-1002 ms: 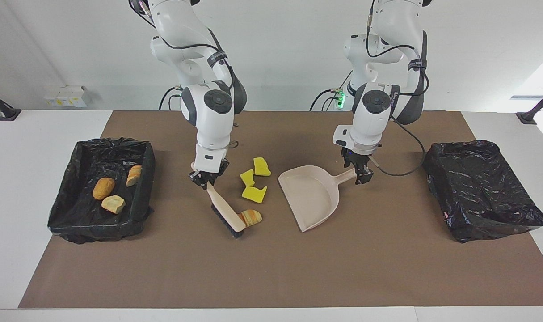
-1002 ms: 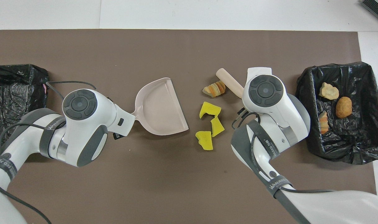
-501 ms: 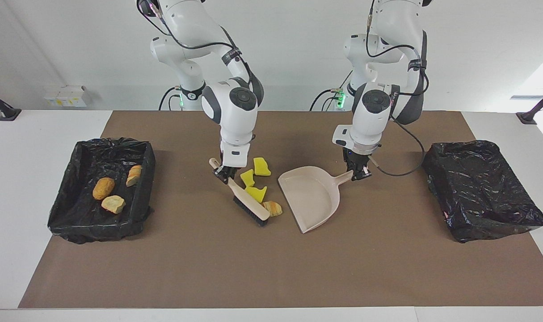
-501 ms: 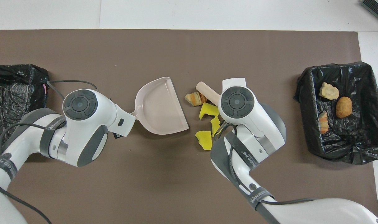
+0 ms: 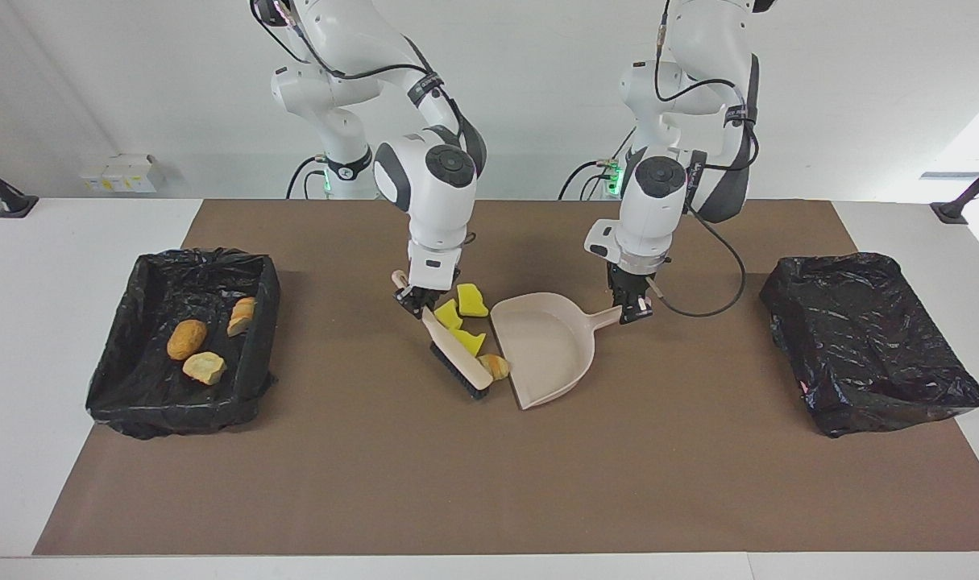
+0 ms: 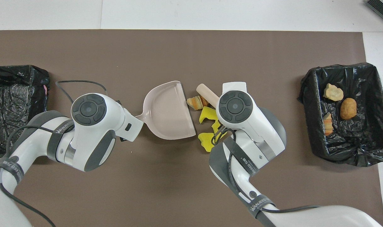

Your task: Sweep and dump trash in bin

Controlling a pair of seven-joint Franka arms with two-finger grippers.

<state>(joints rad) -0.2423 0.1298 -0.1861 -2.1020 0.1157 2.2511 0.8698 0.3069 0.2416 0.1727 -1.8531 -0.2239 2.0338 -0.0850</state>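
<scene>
So the right gripper (image 5: 415, 299) was clamped on the bristly brush (image 5: 457, 362), shoving yellow foam scraps (image 5: 471, 300) and a striped bread lump (image 5: 495, 366) against the smooth beige dustpan (image 5: 541, 346), its handle pinched by the left gripper (image 5: 632, 307).

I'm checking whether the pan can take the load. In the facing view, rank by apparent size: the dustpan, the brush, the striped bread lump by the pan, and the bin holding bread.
1. Bin
2. Dustpan
3. Brush, partly hidden near its handle
4. Bread lump, partly hidden by the brush, clearly smallest
</scene>
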